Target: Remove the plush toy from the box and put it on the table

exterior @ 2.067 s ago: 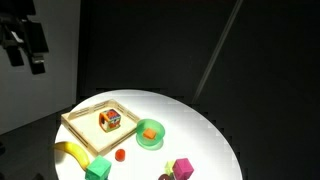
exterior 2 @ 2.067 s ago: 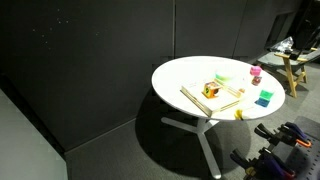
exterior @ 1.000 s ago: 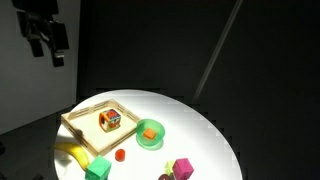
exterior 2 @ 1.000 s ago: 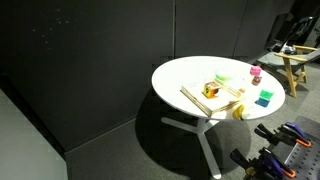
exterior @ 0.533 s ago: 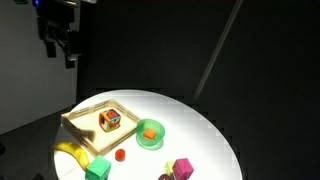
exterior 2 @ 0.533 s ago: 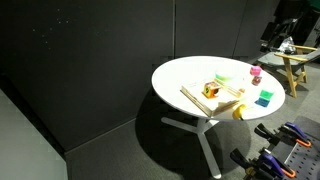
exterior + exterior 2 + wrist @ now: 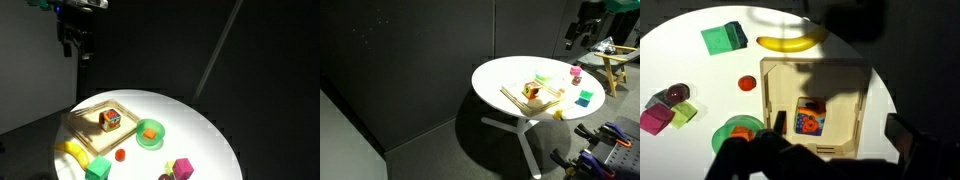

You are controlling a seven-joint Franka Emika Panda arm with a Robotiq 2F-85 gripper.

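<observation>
wooden box (image 7: 780, 90), plush toy (image 7: 811, 117) inside

All 3 cameras face the round white tabletop (image 7: 210, 125): an exterior view from close, obliquely; an exterior view shows the tabletop (image 7: 505, 75) from afar; wrist view, directly overhead.

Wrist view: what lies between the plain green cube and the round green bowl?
A small red round piece lies between the plain green cube and the round green bowl; nothing else does.

Plush toy (image 7: 109, 121) in box (image 7: 86, 129) on table (image 7: 200, 140); bowl (image 7: 160, 129) beside box; banana (image 7: 70, 152) near box.
</observation>
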